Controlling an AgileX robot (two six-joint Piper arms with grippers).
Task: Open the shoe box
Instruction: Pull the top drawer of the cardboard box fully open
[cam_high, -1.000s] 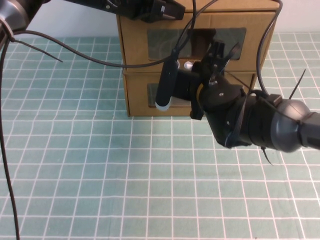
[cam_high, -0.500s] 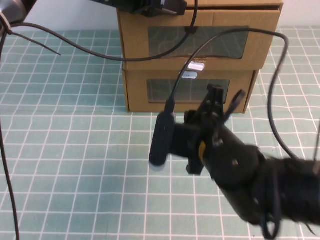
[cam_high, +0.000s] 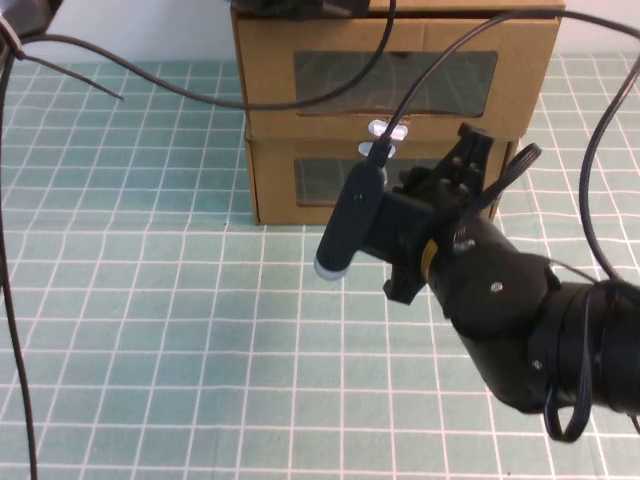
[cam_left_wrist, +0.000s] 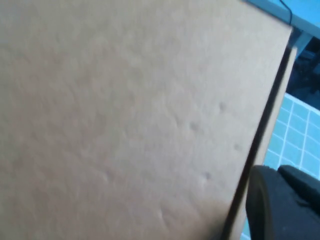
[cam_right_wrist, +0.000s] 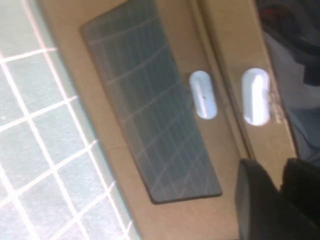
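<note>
Two brown cardboard shoe boxes with dark front windows are stacked at the back of the table, the upper box (cam_high: 270, 80) on the lower box (cam_high: 270, 190). Each carries a small white tab (cam_high: 388, 129) near the seam; in the right wrist view the lower box's tab (cam_right_wrist: 203, 94) sits beside its window (cam_right_wrist: 150, 100). My right gripper (cam_high: 495, 150) hovers just in front of the lower box's right part, slightly open, with nothing between its fingers (cam_right_wrist: 255, 200). My left gripper (cam_high: 300, 8) rests at the top of the upper box; its view shows bare cardboard (cam_left_wrist: 125, 115) and one dark finger (cam_left_wrist: 280, 205).
The boxes stand on a green grid mat (cam_high: 150, 330). Black cables (cam_high: 150, 80) loop across the upper box's front and over the left of the mat. The right arm's wrist camera (cam_high: 348, 225) juts out in front of the lower box.
The right gripper drew back from the boxes toward me, then moved forward and right again to the lower box's front. Both boxes stay closed. The left arm has barely moved.
</note>
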